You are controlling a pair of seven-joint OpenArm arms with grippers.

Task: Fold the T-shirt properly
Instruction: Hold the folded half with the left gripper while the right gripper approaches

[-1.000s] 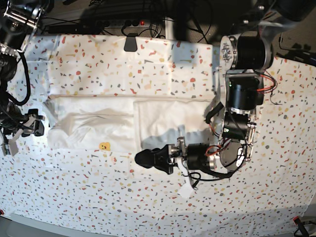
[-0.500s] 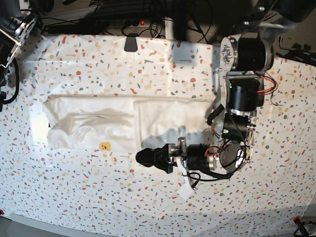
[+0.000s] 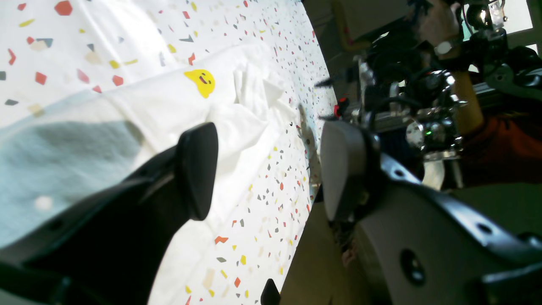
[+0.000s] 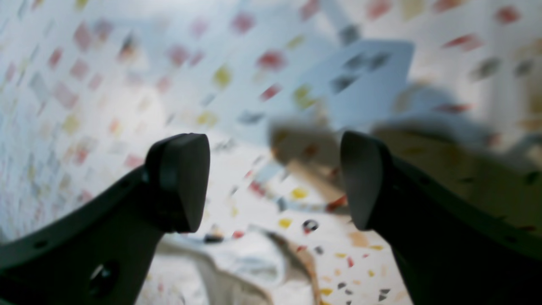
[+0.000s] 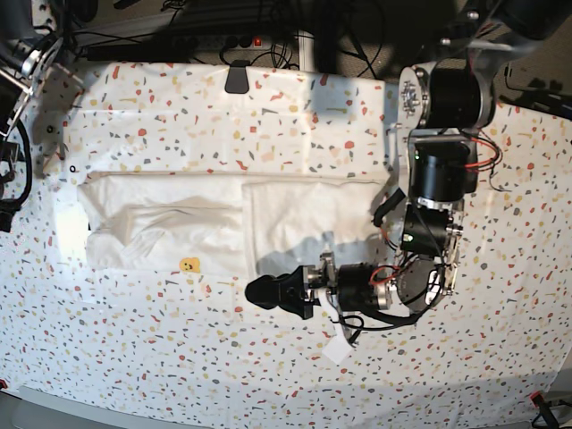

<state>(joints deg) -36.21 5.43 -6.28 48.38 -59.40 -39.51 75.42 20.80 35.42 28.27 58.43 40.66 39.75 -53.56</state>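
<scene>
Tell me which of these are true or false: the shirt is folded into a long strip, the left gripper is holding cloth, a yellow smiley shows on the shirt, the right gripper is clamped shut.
1. The T-shirt lies folded in a long strip: true.
2. The left gripper holds cloth: false; it is open and holds nothing.
3. A yellow smiley shows on the shirt: true.
4. The right gripper is clamped shut: false; it is wide open.

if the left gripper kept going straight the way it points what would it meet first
Probably the right arm or the table beyond the folded white cotton T-shirt; the open left gripper points nearly level above it, though depth is unclear.
</scene>
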